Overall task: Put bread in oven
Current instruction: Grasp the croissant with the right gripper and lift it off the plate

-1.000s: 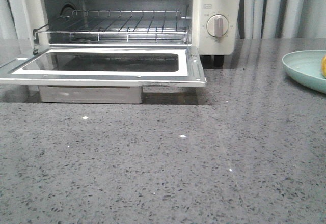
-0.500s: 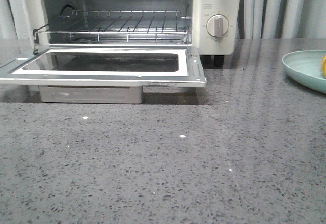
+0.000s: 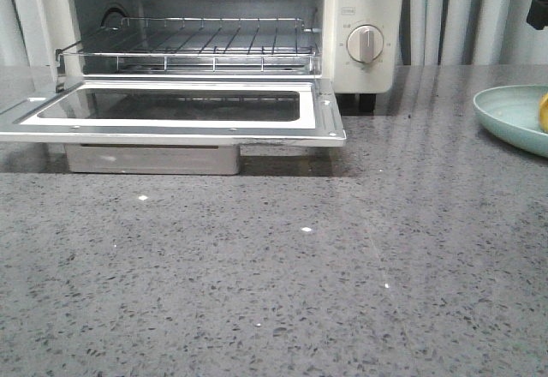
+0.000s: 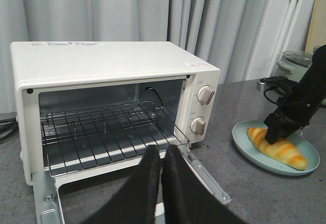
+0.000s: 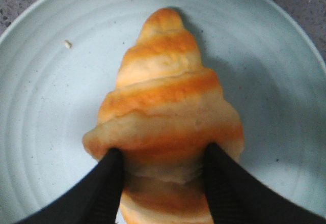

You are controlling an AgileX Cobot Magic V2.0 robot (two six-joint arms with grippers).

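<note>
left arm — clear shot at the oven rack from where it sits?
Probably yes. The left tool, fingers together, points at the oven; its door is folded down flat, and the wire rack is bare with nothing between. The bread is on the plate, with the right tool around it.

Right gripper [image 5: 162, 175] jaws clamped either side of the bread [image 5: 165, 117]; left gripper [image 4: 162, 158] jaws together
</note>
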